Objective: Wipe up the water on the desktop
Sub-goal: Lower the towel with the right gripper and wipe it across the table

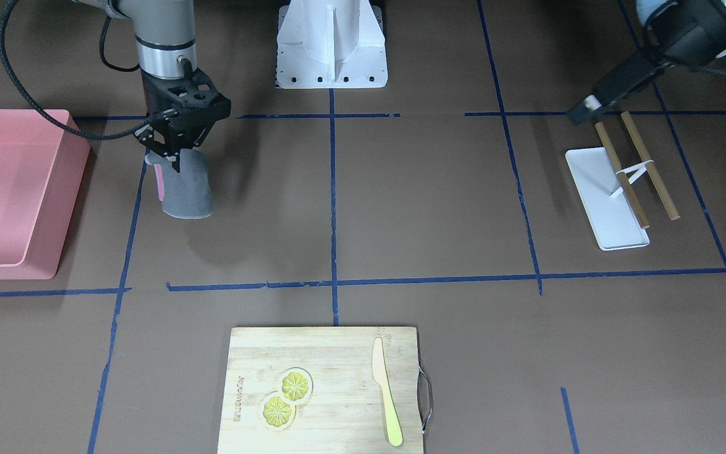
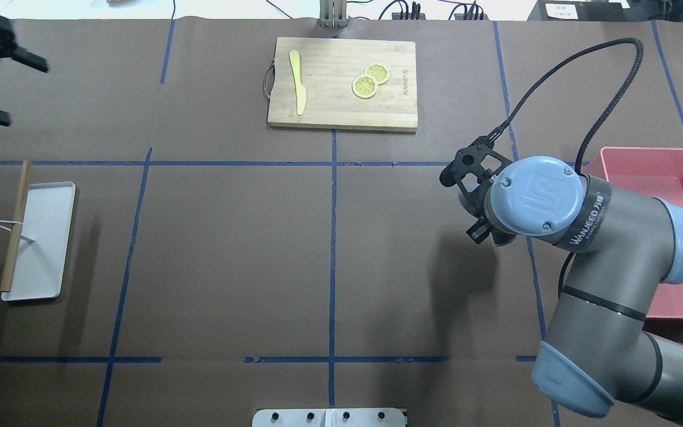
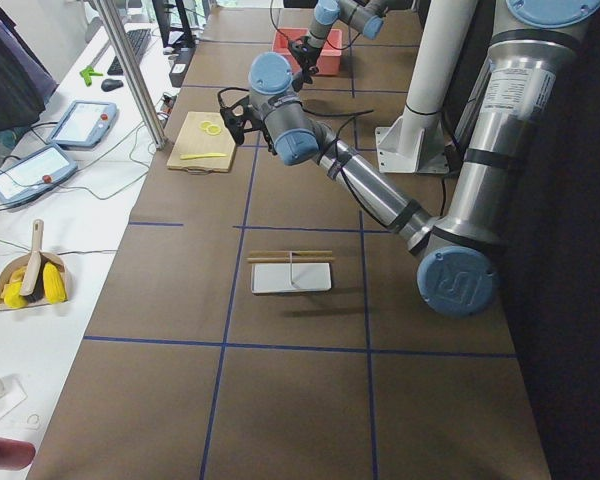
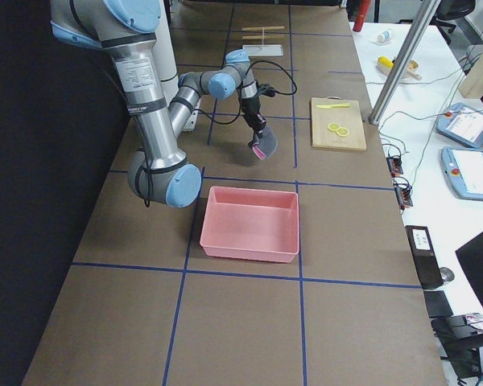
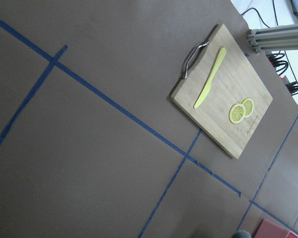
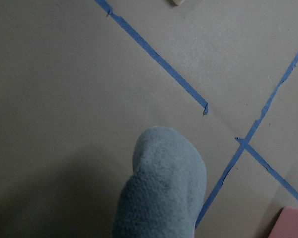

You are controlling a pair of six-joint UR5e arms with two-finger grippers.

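Note:
The desktop (image 1: 426, 202) is a matte dark-brown surface crossed by blue tape lines; I see no water on it. My right gripper (image 1: 171, 154) points down and is shut on the top of a grey cloth (image 1: 188, 189) with a pink edge. The cloth hangs below the gripper, above the desktop, beside the pink bin. It fills the lower middle of the right wrist view (image 6: 164, 188) and shows in the exterior right view (image 4: 264, 145). My left gripper (image 2: 24, 92) is open and empty, raised over the far left corner.
A pink bin (image 1: 10, 189) stands on the robot's right. A bamboo cutting board (image 1: 325, 391) with two lemon slices and a yellow knife lies at the far edge. A white tray (image 1: 605, 198) with two wooden sticks (image 1: 646, 164) lies on the robot's left.

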